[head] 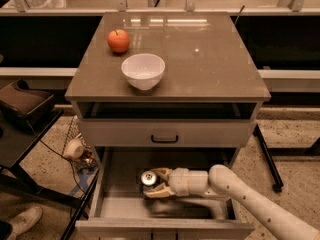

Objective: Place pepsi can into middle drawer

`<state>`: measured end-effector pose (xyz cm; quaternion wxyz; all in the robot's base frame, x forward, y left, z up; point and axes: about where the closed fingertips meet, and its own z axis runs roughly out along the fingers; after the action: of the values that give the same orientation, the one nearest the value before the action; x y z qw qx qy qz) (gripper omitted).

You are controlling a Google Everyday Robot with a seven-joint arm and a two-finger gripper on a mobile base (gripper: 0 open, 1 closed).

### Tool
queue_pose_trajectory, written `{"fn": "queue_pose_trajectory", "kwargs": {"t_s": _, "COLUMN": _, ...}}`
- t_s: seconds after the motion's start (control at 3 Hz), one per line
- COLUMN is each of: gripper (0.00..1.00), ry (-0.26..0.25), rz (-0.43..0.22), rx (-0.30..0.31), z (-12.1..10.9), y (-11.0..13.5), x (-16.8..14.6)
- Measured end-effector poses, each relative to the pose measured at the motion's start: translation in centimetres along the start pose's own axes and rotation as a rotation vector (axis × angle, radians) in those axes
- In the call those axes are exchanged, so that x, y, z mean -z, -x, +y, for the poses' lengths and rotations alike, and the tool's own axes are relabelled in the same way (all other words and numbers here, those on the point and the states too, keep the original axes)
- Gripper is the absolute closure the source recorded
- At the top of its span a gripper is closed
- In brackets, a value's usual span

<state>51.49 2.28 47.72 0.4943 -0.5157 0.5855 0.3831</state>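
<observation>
Silver-topped and dark-bodied, the pepsi can (148, 178) is inside the open middle drawer (102, 189), its sides mostly hidden by tan fingers (156, 191). Whether it touches the floor is unclear. The gripper (152, 182) is clamped on it, reaching leftward on a pale arm (240, 191) cut off at lower right.

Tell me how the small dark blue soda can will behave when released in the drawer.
The small dark blue soda can, held by the gripper inside the open lower drawer, is round-sided, so it would probably roll if laid down. Its metal looks smooth; the grip might slip.
</observation>
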Motion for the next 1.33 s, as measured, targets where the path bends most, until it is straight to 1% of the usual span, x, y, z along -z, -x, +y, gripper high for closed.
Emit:
{"fn": "queue_pose_trajectory", "kwargs": {"t_s": 0.33, "gripper": 1.00, "ry": 0.037, "rz": 0.013, "rx": -0.003, "z": 1.1, "y": -1.1, "x": -2.6}}
{"fn": "queue_pose_trajectory", "kwargs": {"t_s": 0.67, "gripper": 1.00, "ry": 0.063, "rz": 0.017, "rx": -0.026, "z": 2.4, "y": -2.0, "x": -4.7}}
{"fn": "queue_pose_trajectory", "kwargs": {"t_s": 1.0, "gripper": 1.00, "ry": 0.060, "rz": 0.019, "rx": -0.057, "z": 3.0, "y": -2.8, "x": -5.1}}
{"fn": "queue_pose_trajectory", "kwargs": {"t_s": 1.33, "gripper": 0.82, "ry": 0.063, "rz": 0.018, "rx": -0.057, "z": 3.1, "y": -2.8, "x": -5.3}}
